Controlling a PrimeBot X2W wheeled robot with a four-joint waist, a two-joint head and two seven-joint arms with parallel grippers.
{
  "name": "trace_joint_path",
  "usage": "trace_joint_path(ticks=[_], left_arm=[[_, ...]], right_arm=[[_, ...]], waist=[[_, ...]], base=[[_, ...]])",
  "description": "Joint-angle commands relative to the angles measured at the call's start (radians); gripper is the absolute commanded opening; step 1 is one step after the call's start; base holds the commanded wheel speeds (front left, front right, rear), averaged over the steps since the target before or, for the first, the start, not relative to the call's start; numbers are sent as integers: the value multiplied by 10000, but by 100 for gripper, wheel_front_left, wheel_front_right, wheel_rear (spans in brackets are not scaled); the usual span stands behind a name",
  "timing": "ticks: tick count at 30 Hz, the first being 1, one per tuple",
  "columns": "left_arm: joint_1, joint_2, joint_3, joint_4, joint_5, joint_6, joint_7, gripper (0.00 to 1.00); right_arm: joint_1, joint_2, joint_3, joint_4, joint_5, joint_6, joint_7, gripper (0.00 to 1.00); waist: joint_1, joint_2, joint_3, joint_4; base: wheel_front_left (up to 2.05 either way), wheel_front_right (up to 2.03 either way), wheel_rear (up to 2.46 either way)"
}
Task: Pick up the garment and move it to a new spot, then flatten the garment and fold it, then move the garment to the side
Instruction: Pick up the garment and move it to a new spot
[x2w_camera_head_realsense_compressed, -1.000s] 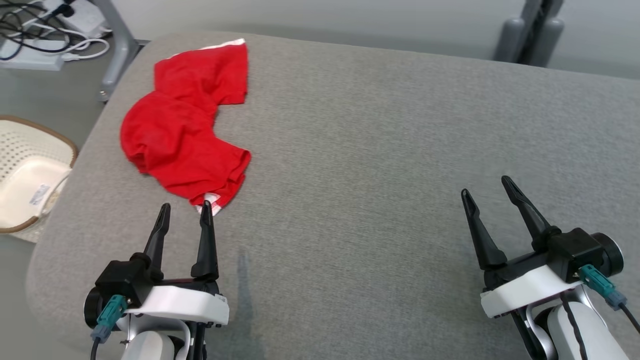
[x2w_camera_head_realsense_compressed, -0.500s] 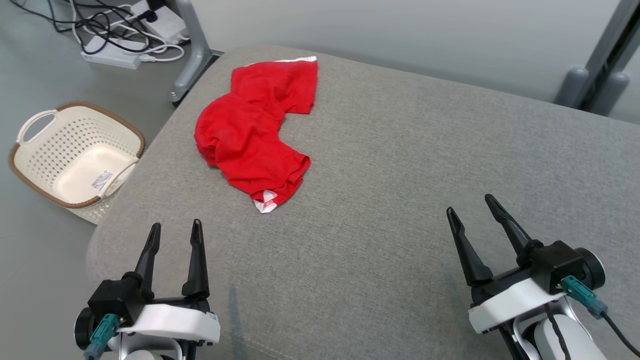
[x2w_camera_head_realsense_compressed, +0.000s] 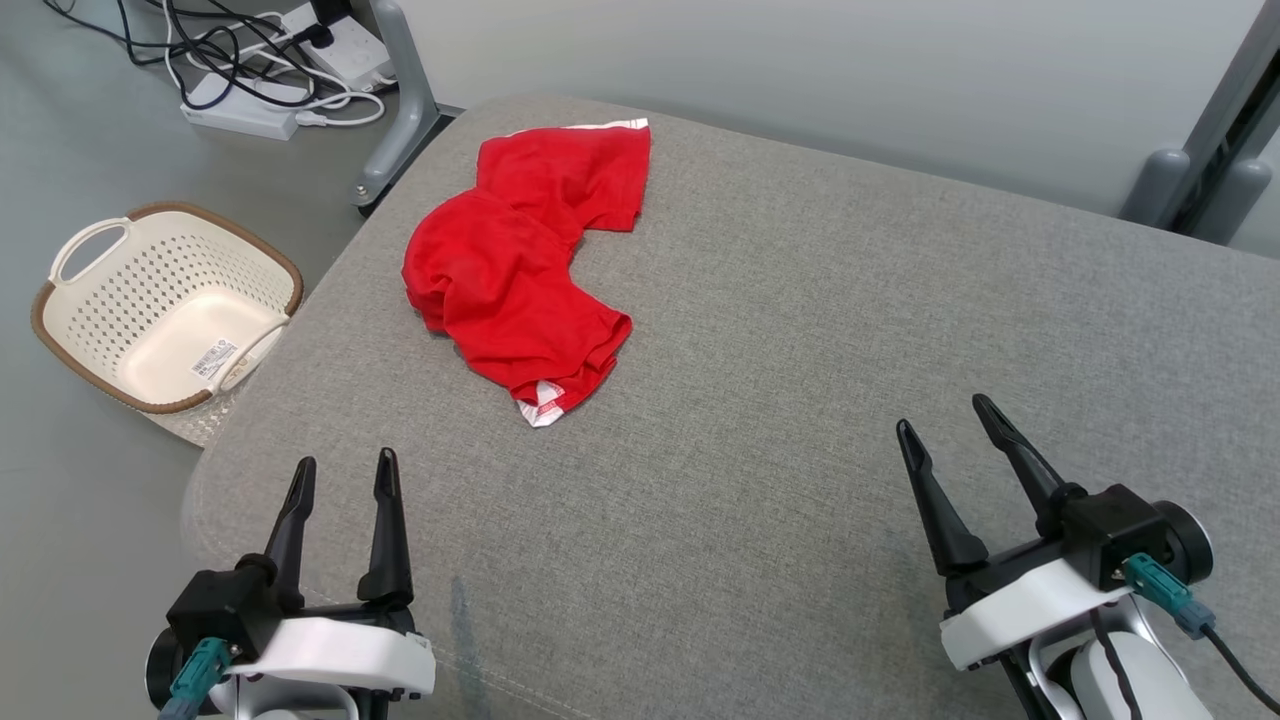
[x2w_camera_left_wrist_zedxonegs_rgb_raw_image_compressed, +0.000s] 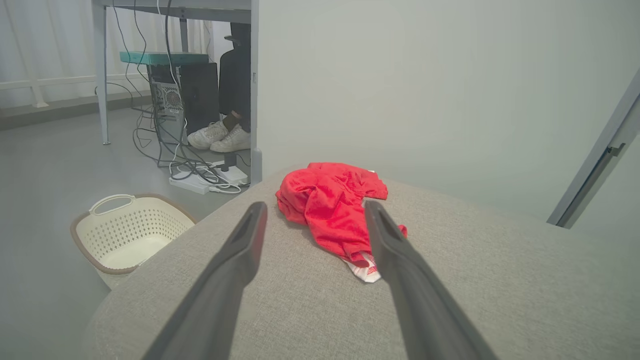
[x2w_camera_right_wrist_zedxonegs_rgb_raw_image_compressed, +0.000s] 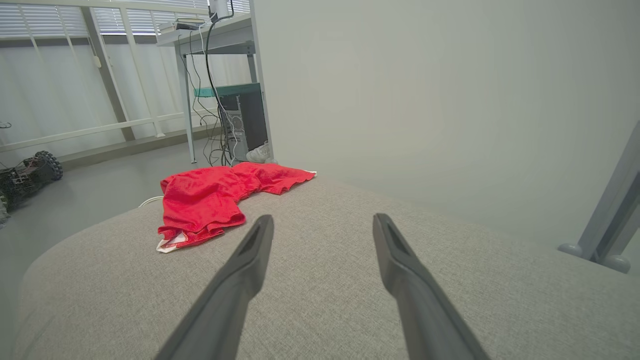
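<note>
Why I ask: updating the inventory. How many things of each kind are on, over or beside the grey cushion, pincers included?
Red garment: 1
Cream basket: 1
Black pincers, left pincer and right pincer: 2
Total: 4

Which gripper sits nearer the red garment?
The left gripper: the red garment lies almost straight ahead of it; the right gripper sits farther across.

Open grey cushion (x2w_camera_head_realsense_compressed: 800, 350) right of garment (x2w_camera_head_realsense_compressed: 510, 280)
</note>
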Motion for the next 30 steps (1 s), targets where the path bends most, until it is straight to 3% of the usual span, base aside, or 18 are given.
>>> trace_joint_path(ticks=[1,9,17,22,30], left_arm=[[10,40,20,8,-122,-18,12,100],[-1017,38,44,609,-318,-111,12,100],[-3244,113,461,2232,-402,-573,14,100],[-5219,613,576,3894,-610,-970,435,100],[-7618,1596,366,6047,-647,-1382,2056,100]], right_arm=[[58,-73,-52,-28,-81,-3,-61,100],[-400,-388,-253,-413,-399,-3,22,100],[-750,-933,-454,-1684,-876,-3,667,100],[-908,-1370,-507,-2696,-1019,-3,1225,100],[-986,-1734,-657,-3890,-1122,-3,1850,100]], waist=[[0,0,29,-19],[0,0,948,-216],[0,0,2465,-460],[0,0,3205,-672],[0,0,4075,-1136]], base=[[0,0,0],[0,0,0],[0,0,0],[0,0,0],[0,0,0]])
